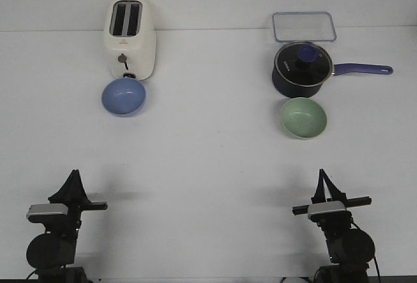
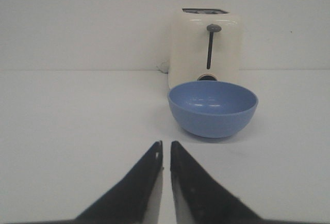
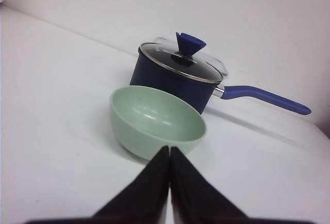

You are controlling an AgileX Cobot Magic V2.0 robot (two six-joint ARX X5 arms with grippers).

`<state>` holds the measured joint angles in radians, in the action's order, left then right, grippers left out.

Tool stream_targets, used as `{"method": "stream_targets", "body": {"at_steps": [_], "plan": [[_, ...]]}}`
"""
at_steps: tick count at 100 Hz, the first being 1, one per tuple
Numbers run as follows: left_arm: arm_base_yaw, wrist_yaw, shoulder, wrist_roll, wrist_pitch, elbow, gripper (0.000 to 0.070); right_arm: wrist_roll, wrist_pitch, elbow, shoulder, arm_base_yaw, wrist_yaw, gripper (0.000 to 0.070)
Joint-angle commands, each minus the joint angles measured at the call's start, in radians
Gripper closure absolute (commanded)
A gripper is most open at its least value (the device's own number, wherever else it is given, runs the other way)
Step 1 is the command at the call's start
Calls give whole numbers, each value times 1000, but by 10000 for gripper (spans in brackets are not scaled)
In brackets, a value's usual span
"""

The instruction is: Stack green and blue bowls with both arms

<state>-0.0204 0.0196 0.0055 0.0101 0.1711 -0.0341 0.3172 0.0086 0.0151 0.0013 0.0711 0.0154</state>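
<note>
The periwinkle blue bowl [image 1: 124, 96] stands upright on the white table just in front of the toaster, at the far left; it also shows in the left wrist view [image 2: 212, 108]. The pale green bowl [image 1: 303, 117] stands upright in front of the saucepan at the far right, and shows in the right wrist view [image 3: 157, 121]. My left gripper [image 1: 73, 177] is shut and empty near the table's front edge, well short of the blue bowl [image 2: 165, 144]. My right gripper [image 1: 322, 175] is shut and empty at the front right, short of the green bowl [image 3: 169, 149].
A cream toaster [image 1: 131, 39] stands behind the blue bowl. A dark blue saucepan [image 1: 301, 69] with a glass lid and a handle pointing right stands behind the green bowl. A clear plastic container [image 1: 304, 27] lies behind the pan.
</note>
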Motion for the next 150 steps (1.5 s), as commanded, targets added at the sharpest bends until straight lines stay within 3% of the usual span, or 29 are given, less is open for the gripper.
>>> {"method": "stream_targets", "body": {"at_steps": [1,83,89,106,115,131,150], "plan": [[-1,-5,-2,11,10,20,685,-6,14,-2,0,2,2,700],[-1,-5,-2,11,10,20,685,-12,14,-2,0,2,-15,700],[-1,-5,-2,11,10,20,685,-80,14,-2,0,2,-25,700],[-1,-5,-2,11,10,20,685,-432,18,-2,0,2,-3,700],[-1,-5,-2,11,10,20,685,-536,10,15,0,1,13,700],[-1,-5,-2,11,10,20,685,-635,-94,134,57,0,93,700],[-1,-5,-2,11,10,20,685,-642,-238,358,314,-1,98,700]]}}
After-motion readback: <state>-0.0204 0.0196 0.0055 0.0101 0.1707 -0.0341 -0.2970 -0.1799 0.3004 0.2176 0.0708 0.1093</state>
